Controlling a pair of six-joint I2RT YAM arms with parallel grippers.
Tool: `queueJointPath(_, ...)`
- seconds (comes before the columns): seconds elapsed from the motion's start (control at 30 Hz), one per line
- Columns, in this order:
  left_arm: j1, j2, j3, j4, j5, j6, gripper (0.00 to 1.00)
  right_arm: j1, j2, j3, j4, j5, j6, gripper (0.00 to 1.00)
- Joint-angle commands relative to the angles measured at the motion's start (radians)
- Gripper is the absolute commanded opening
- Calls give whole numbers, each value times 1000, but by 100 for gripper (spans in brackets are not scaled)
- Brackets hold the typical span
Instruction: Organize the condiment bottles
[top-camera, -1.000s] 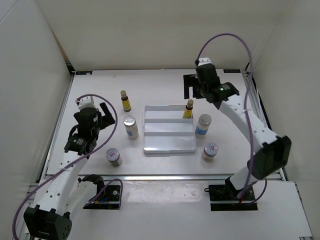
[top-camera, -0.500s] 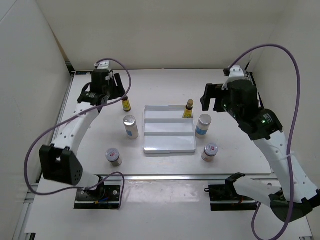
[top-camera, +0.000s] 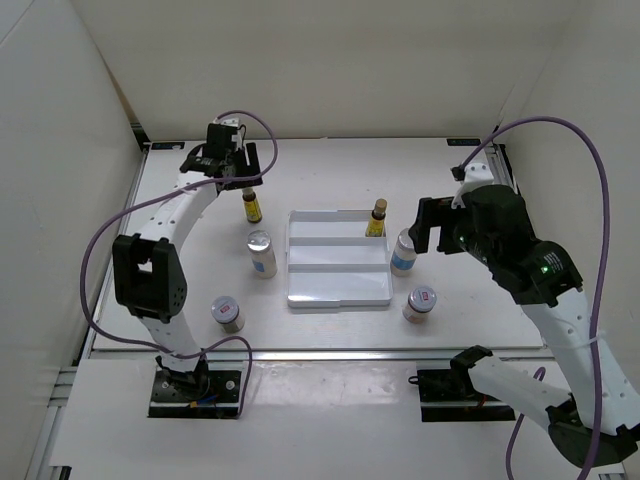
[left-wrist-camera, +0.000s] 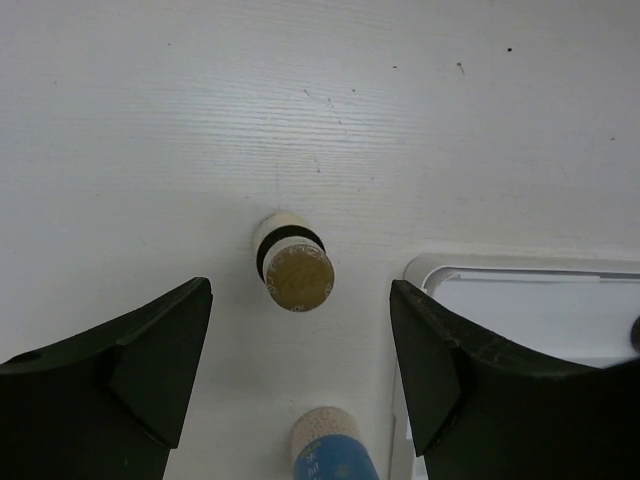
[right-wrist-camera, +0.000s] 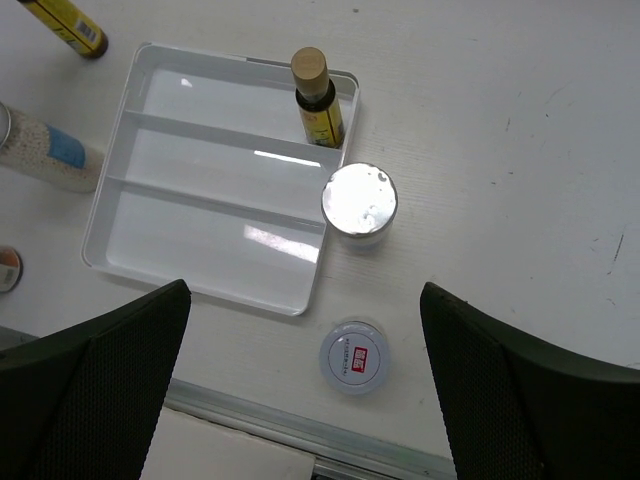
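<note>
On the far left of the table (top-camera: 330, 170), the left gripper (left-wrist-camera: 300, 350) hung above one slim brown bottle (left-wrist-camera: 297, 277). Its fingers were spread wide and grasped nothing. In the left wrist view the tan cap showed between the two fingers, apart from both. This bottle stood upright, outside the white tray (top-camera: 337, 290), near its far left corner. A whitish cylinder (top-camera: 261, 252) stood just beside the tray's left edge, and a red-marked jar (top-camera: 227, 312) stood nearer to the arm bases.

The right gripper (right-wrist-camera: 310, 390) was also released and empty, high above the right edge of the tray. The second brown bottle (right-wrist-camera: 318, 100) stood upright in the far compartment, at its right end. The second cylinder (right-wrist-camera: 359, 203) and the second jar (right-wrist-camera: 354, 357) stood outside the tray, on its right.
</note>
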Motion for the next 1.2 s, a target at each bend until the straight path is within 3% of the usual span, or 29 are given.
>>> queueJointPath(0.0, -3, 15, 60, -9, -27, 21, 83, 2, 0, 12, -22, -12, -21, 99)
queueJointPath(0.23, -12, 101, 126, -9, -27, 40, 77, 2, -9, 12, -33, -12, -39, 99)
queueJointPath(0.6, -12, 121, 94, -9, -18, 31, 67, 2, -9, 12, -53, 22, -48, 99)
queueJointPath(0.73, -12, 112, 84, -9, -18, 31, 51, 2, 0, 3, -64, 9, -48, 99)
queueJointPath(0.9, -12, 92, 74, -18, -27, 31, 43, 2, -9, -17, -73, 9, -48, 99)
queueJointPath(1.07, -12, 56, 141, -50, -40, 20, 11, -7, -18, -17, -95, 18, -48, 99)
queueJointPath(1.17, -12, 44, 190, -90, -71, 0, 11, -7, -18, -17, -104, 28, -58, 99)
